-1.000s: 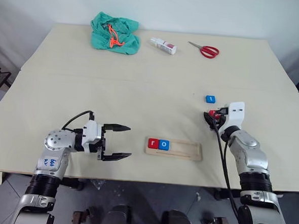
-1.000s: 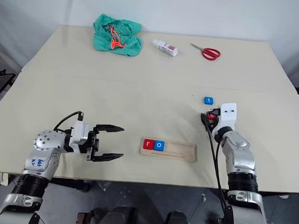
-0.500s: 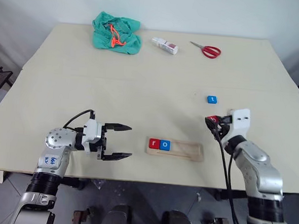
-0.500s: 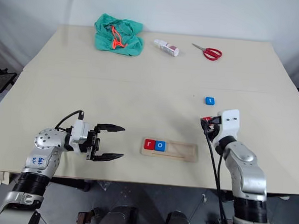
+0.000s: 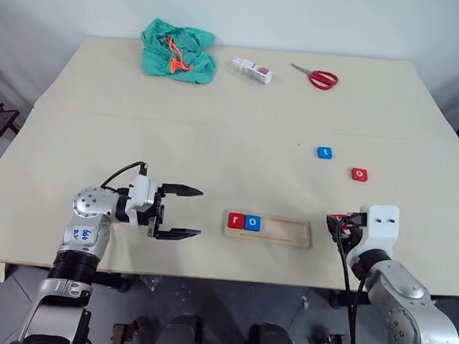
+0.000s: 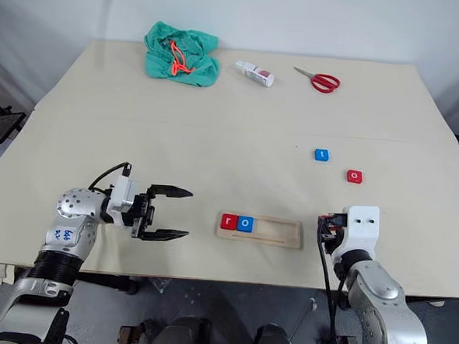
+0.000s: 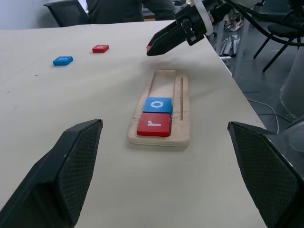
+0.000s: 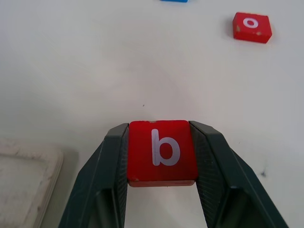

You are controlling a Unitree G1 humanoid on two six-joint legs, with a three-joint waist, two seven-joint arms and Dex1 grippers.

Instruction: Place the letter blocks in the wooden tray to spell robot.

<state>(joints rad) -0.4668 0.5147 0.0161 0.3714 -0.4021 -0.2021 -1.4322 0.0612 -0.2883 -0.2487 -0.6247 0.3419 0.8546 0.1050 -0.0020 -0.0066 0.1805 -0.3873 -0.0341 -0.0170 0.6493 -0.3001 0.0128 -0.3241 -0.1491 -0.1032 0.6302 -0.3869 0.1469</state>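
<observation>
Your right gripper (image 8: 161,180) pinches the red b block (image 8: 162,152) between its fingers, just off the right end of the wooden tray (image 5: 267,228). In the tray's left end sit red r (image 5: 235,220) and blue o (image 5: 252,222). Beyond the tray lie blue t (image 5: 325,152) and red o (image 5: 359,174). Your left gripper (image 5: 182,211), fingers spread, hangs left of the tray.

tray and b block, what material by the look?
Tray: pale unfinished wood, likely layered ply; the edge shows stacked bands. b block: red matte body, painted wood or plastic, can't tell; printed white letter, slightly scuffed lower edge.
</observation>
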